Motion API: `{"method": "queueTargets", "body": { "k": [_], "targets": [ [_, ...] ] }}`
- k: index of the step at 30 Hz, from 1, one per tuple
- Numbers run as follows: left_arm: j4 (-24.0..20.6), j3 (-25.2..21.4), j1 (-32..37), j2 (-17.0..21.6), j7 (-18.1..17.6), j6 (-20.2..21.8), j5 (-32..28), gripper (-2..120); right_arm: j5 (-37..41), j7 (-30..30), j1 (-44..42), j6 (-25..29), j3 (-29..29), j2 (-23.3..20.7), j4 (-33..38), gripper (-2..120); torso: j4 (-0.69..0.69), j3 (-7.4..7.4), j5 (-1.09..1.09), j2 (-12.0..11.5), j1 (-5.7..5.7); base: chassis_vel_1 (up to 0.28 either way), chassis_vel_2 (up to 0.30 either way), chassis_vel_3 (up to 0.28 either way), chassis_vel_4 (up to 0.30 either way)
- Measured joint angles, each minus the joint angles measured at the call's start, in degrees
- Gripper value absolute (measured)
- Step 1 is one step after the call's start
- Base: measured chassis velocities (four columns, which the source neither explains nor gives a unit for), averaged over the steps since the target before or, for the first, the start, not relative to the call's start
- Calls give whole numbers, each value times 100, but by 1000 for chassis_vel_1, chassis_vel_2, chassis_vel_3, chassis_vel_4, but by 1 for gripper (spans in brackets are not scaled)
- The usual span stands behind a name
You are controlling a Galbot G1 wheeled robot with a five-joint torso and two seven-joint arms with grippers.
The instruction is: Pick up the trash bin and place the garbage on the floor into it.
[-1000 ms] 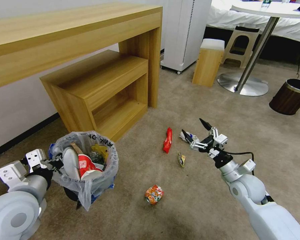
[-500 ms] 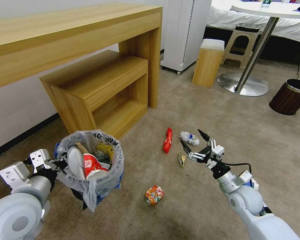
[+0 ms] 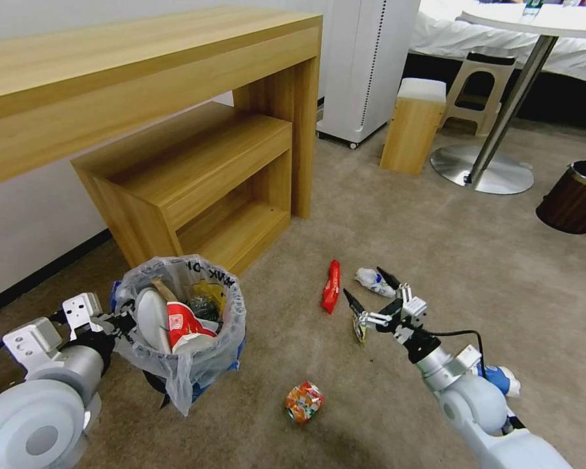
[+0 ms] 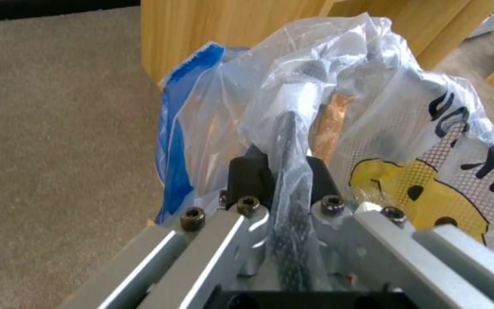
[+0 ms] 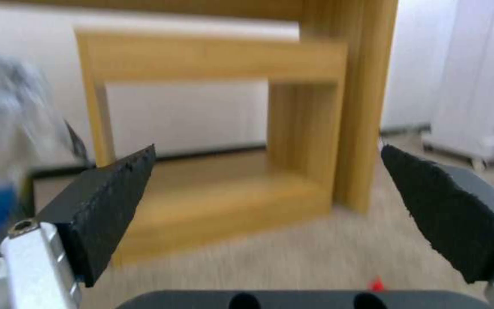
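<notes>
At eight o'clock on the floor [image 3: 404,215], the left gripper [image 4: 284,171] pinches the bagged rim of the trash bin [image 3: 182,326]. Toward four o'clock, the right gripper [image 3: 370,294] hovers spread wide above a small wrapper [image 3: 359,327], red wrapper [image 3: 332,294] beside.

- Plastic bag [image 4: 407,141] lining the trash bin [image 3: 176,319]: black block letters are showing beside a yellow mark in the left wrist view, reading roughly "DO" and "NK" at a tilt; the full word is not making out.
- Head view: the same black print is running along the bag's far rim, partly folded, not fully legible.
- Red paper cup [image 3: 182,320] inside the bin is carrying white markings, too small to read.
</notes>
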Motion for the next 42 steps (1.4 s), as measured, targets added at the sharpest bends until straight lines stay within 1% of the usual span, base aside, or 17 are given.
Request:
{"method": "queueTargets", "body": {
  "k": [2,5,6,8,9,11,12,14,16,17,18,20,22,26,30,33,42],
  "targets": [
    [-5,13,5,-4,0,0,10,2,-109,132,-17,-106,-43,11,-35,100,0,-1,1,0,-1,0,0,0,0],
    [-14,43,12,-19,0,-2,53,2,-414,738,-110,-1151,-195,-29,21,100,-1,-2,1,0,-1,0,0,0,0],
    [-14,43,12,-19,0,-2,53,2,-414,738,-110,-1151,-195,-29,21,100,-1,-2,1,0,-1,0,0,0,0],
    [-16,55,19,-26,0,-11,82,2,-190,1161,-129,-2006,-368,-60,92,100,-1,-2,1,0,-1,0,0,0,0],
    [-16,55,19,-26,0,-11,82,2,-190,1161,-129,-2006,-368,-60,92,100,-1,-2,1,0,-1,0,0,0,0],
    [-32,69,45,-33,0,-14,116,2,179,1510,-46,-2631,-659,-15,62,100,0,-2,1,0,-1,0,0,0,0],
    [-32,69,45,-33,0,-14,116,2,179,1510,-46,-2631,-659,-15,62,100,0,-2,1,0,-1,0,0,0,0],
    [-76,72,69,-32,0,-14,119,2,644,1575,75,-2761,-887,120,-107,100,0,-2,2,0,-1,0,0,0,0],
    [-83,72,71,-32,-1,-14,119,2,728,1563,92,-2771,-903,142,-138,100,0,-2,1,0,-1,0,0,0,0],
    [-108,72,83,-28,-4,-15,119,2,1141,1532,159,-2885,-952,243,-254,100,0,-2,2,0,-1,0,0,0,0],
    [-118,71,91,-26,-6,-15,119,2,1338,1551,193,-2956,-968,287,-311,100,0,-1,2,0,-1,0,0,0,0],
    [-123,69,98,-23,-9,-15,119,2,1492,1579,225,-3004,-980,331,-374,100,0,-2,1,0,-1,0,0,0,0],
    [-133,67,111,-19,-13,-15,118,2,1713,1622,302,-3081,-990,463,-625,100,0,-2,2,0,-1,0,0,0,0],
    [-133,79,107,-20,-15,-15,117,2,1816,1622,352,-3130,-994,565,-792,100,0,-1,1,0,-1,0,0,0,0],
    [-91,130,69,-30,-15,-15,111,2,1975,1556,426,-3198,-999,845,-1120,100,0,-1,1,0,-1,0,0,0,0],
    [-61,134,59,-28,-15,-14,103,2,1986,1544,424,-3217,-1010,952,-1224,100,0,-1,1,0,-1,0,0,0,0],
    [-26,95,49,4,2,-12,41,2,1978,1704,269,-3308,-1018,1014,-1281,100,0,-1,1,0,-1,0,0,0,0]
  ]
}}
